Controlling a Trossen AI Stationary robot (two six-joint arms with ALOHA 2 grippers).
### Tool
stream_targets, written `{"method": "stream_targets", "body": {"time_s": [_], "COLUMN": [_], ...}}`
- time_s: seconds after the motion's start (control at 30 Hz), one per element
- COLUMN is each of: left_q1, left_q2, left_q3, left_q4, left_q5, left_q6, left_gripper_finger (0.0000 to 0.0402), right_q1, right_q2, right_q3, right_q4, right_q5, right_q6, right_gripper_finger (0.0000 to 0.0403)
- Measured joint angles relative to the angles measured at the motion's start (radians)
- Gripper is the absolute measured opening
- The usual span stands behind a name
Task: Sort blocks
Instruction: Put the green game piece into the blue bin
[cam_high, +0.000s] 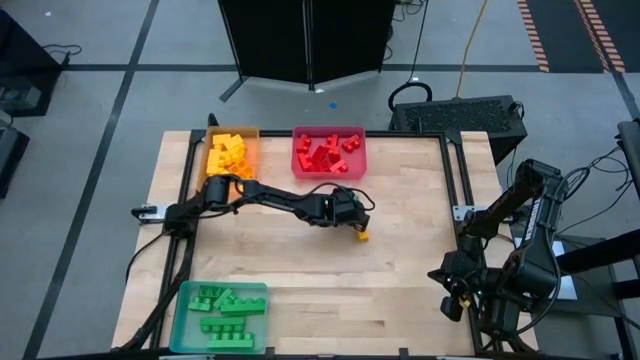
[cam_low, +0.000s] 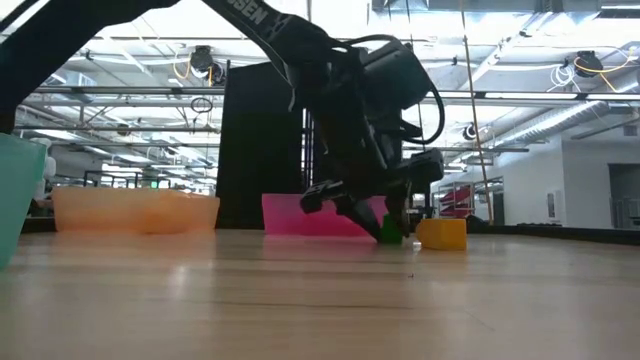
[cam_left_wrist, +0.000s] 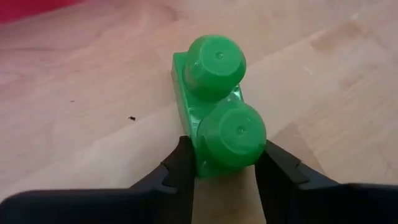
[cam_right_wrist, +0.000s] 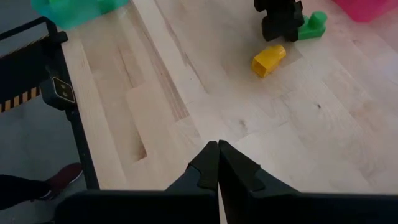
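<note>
A short green block (cam_left_wrist: 214, 106) with two studs on top sits on the wooden table near its middle, also seen in the right wrist view (cam_right_wrist: 314, 26). My left gripper (cam_left_wrist: 221, 174) reaches in from the table's left (cam_high: 350, 215) and is shut on this block. A yellow block (cam_high: 362, 236) lies on its side on the table just beside it (cam_right_wrist: 268, 60). My right gripper (cam_right_wrist: 217, 149) hangs shut and empty above the table's right edge (cam_high: 455, 300). My left gripper pinches the green block between its two fingers, one finger (cam_left_wrist: 183, 165) on each long side at the end by the nearer stud (cam_left_wrist: 233, 134). The fingers slant down from the table's left. The block stands studs up, its base on the table.
An orange tray (cam_high: 257, 140) with yellow blocks and a red tray (cam_high: 362, 160) with red blocks stand at the far edge. A teal tray (cam_high: 180, 320) with green blocks is at the near left. Bare wood lies between them and to the right.
</note>
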Motion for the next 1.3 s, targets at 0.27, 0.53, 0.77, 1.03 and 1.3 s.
{"method": "stream_targets", "body": {"time_s": [0.27,0.53,0.77,1.03,1.3], "left_q1": [-0.012,-0.117,-0.402,-0.785,-0.927], "left_q2": [-0.081,-0.387,-0.631,-0.677,-0.602], "left_q3": [-0.004,-0.003,-0.002,-0.044,-0.173], "left_q4": [-0.098,-0.489,-0.942,-0.962,-0.838], "left_q5": [0.072,0.061,0.063,0.050,0.176], "left_q6": [0.070,0.160,-0.045,-0.314,-0.422], "left_gripper_finger": [0.0118,0.0118,0.0118,0.0118,0.0118], "right_q1": [0.000,0.000,0.000,0.000,0.000], "right_q2": [0.000,0.000,0.000,0.000,0.000], "right_q3": [0.000,-0.008,-0.067,-0.083,-0.083], "right_q4": [0.000,0.000,0.004,0.007,0.043], "right_q5": [0.001,0.006,-0.008,-0.008,-0.007], "right_q6": [0.002,-0.014,0.007,0.029,0.023], "right_gripper_finger": [0.0000,0.0000,0.0000,0.0000,0.0000]}}
